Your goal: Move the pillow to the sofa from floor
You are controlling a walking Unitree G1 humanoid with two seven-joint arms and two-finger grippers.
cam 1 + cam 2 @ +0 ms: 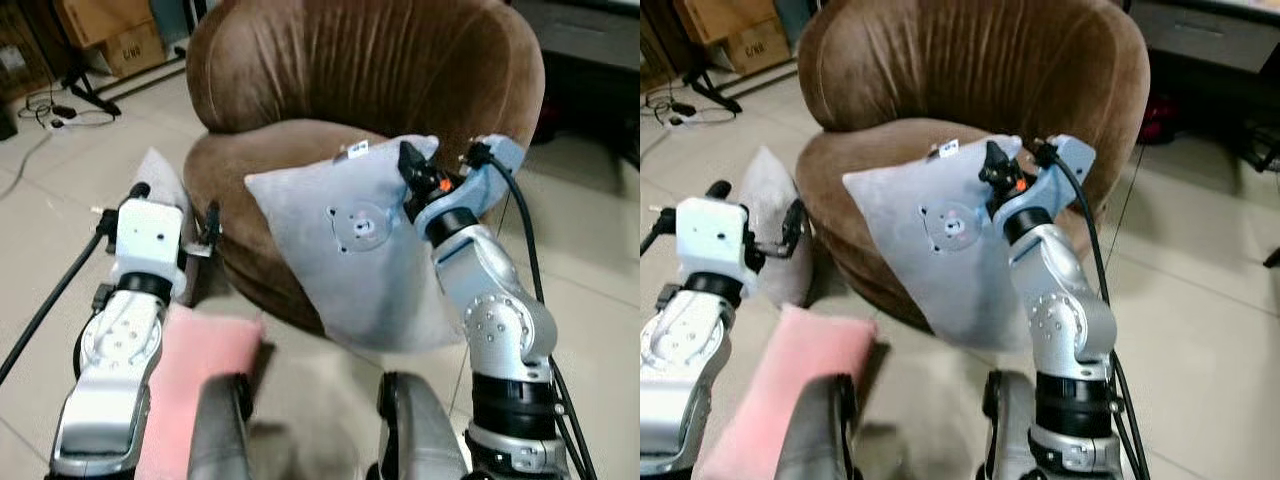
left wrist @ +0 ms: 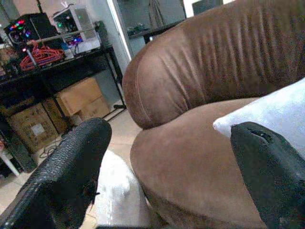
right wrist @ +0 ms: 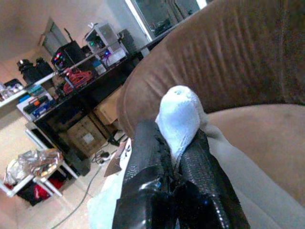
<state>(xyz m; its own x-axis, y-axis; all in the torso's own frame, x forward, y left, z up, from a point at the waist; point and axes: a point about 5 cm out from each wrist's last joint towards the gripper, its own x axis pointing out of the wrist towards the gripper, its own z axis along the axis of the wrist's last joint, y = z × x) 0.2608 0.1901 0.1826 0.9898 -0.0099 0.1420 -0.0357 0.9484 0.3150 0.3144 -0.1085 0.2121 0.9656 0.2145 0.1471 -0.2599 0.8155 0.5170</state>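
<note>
Pillow (image 1: 350, 255), pale grey with a small round bear motif on its face, hangs lifted off the floor, pinched by one top corner in the right gripper (image 1: 412, 168) and dangling against the front edge of the brown sofa (image 1: 370, 70), its lower corner drooping below the seat line. In the right wrist view the two black fingers (image 3: 147, 152) are pressed together on a bunched nub of fabric, so the grip is on cloth alone, not on the stuffing. The left gripper (image 1: 175, 225) is raised beside the sofa's near side with its fingers spread apart and nothing between them; the pillow's corner lies just ahead of it in the left wrist view. A second grey cushion (image 1: 765, 215) leans against the sofa base on the floor, and a pink cushion (image 1: 790, 385) lies on the tiles near the robot's legs. The pillow looks light and very soft: it sags under its own weight and will swing and fold rather than hold shape. A corner pinch could slip; a deeper bite into the edge or seam would likely hold better while it is carried over the seat.
</note>
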